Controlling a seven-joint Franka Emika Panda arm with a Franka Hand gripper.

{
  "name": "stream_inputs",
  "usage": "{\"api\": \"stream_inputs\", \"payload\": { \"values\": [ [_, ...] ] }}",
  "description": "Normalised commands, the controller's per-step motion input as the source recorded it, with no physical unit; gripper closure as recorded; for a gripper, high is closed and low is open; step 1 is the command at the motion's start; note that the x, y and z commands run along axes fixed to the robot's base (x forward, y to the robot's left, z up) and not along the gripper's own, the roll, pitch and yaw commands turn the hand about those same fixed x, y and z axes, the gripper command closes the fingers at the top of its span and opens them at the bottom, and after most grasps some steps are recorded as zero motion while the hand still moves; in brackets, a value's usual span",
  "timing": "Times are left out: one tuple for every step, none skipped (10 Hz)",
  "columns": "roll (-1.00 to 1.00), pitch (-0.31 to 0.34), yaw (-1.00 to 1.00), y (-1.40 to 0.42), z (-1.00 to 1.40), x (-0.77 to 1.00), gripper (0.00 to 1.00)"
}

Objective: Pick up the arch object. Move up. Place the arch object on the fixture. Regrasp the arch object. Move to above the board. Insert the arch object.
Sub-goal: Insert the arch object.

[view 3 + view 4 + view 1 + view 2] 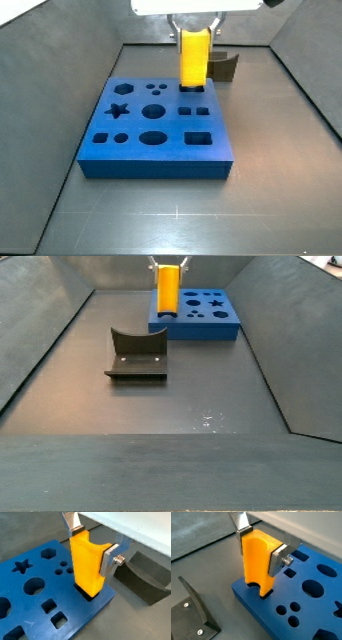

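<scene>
My gripper (93, 546) is shut on the arch object (87, 564), a tall yellow-orange block held upright, with its silver fingers (109, 559) on two opposite sides near the top. The block's lower end is just above a cut-out at the edge of the blue board (73, 607). Both wrist views show this grip, and the gripper (261, 547), block (256, 562) and board (258, 604) appear there too. In both side views the gripper (195, 25) (167, 264) holds the block (195, 58) (167, 294) over the board (175, 125) (201, 329). The dark fixture (136, 354) stands empty.
The fixture also shows close beside the board's edge in a wrist view (143, 579), behind the block in a side view (225, 65), and in a wrist view (194, 612). Grey sloping walls (54, 346) enclose the dark floor (201, 215).
</scene>
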Motion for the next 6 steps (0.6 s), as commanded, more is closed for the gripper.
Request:
{"api": "stream_inputs", "payload": {
  "values": [
    [0.0,0.0,0.0,0.0,-0.02,0.0,1.0],
    [0.0,0.0,0.0,0.0,-0.13,0.06,1.0],
    [0.0,0.0,-0.01,-0.05,-0.16,0.1,1.0],
    [0.0,0.0,-0.07,-0.01,-0.15,0.03,1.0],
    [0.0,0.0,0.0,0.0,-0.02,0.0,1.0],
    [0.0,0.0,-0.03,-0.07,-0.09,0.08,1.0]
  ]
}}
